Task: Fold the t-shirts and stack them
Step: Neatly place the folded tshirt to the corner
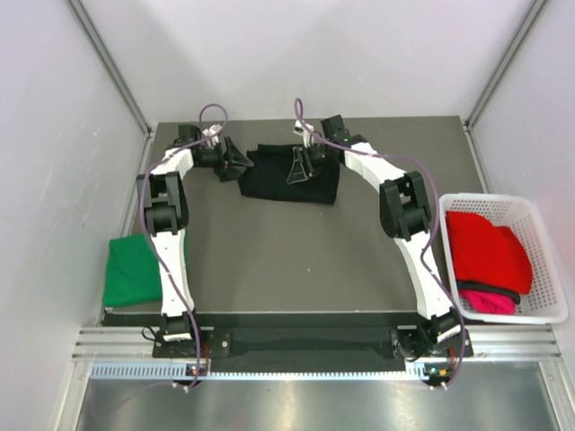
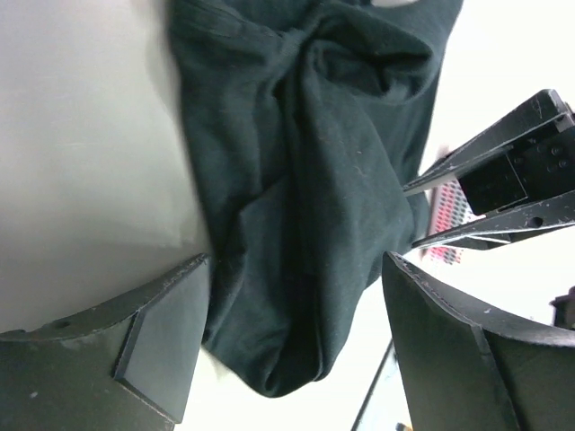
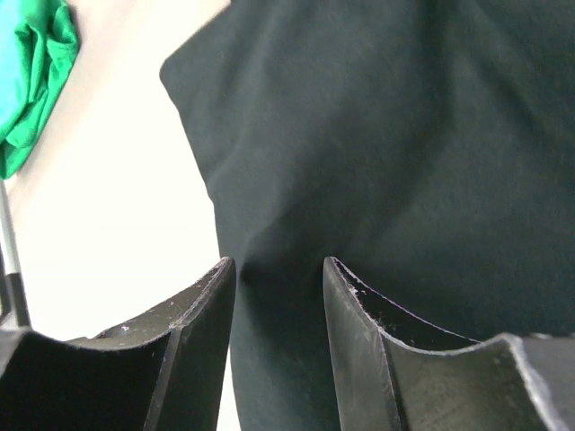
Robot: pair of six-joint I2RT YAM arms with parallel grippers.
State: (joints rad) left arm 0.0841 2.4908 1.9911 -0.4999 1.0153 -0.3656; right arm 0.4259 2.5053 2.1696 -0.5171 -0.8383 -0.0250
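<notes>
Far back on the table (image 1: 287,260), close to its rear edge, lies the black t-shirt (image 1: 269,184), bunched and creased, roughly oblong. Bare grey surface runs from it to the arm bases. Green t-shirt (image 1: 130,269) sits at the left edge in a squarish heap. White basket (image 1: 539,220) at the right edge holds a red t-shirt (image 1: 485,247) over a pink t-shirt (image 1: 490,301). Left gripper (image 1: 235,163) is spread wide, straddling the black shirt's left end. Right gripper (image 1: 299,169) is part-spread, tips down at the cloth.
</notes>
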